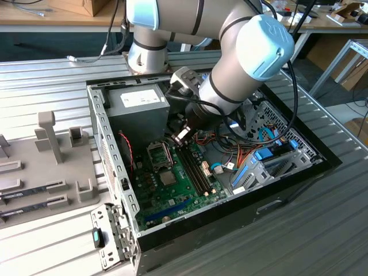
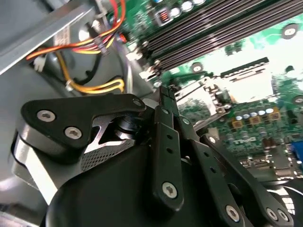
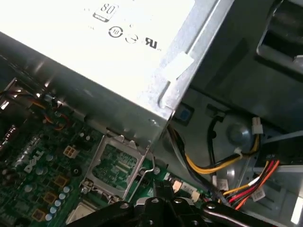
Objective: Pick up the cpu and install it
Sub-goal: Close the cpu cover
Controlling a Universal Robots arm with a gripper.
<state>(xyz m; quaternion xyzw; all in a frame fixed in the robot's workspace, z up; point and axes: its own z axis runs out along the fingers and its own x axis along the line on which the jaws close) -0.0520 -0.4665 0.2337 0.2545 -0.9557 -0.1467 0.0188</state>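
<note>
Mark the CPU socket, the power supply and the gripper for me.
CPU socket [image 1: 159, 154]: exterior view, middle of its metal frame.
Power supply [image 1: 138, 99]: exterior view, its labelled top.
Gripper [image 1: 181, 135]: exterior view, at its tip.

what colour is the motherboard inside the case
Green, with black memory slots; the motherboard shows best in the exterior view.

Silver-grey arm [image 1: 230, 75], pale blue joint caps, black cable along it; black screw-studded fingers [image 2: 168, 142].
</note>
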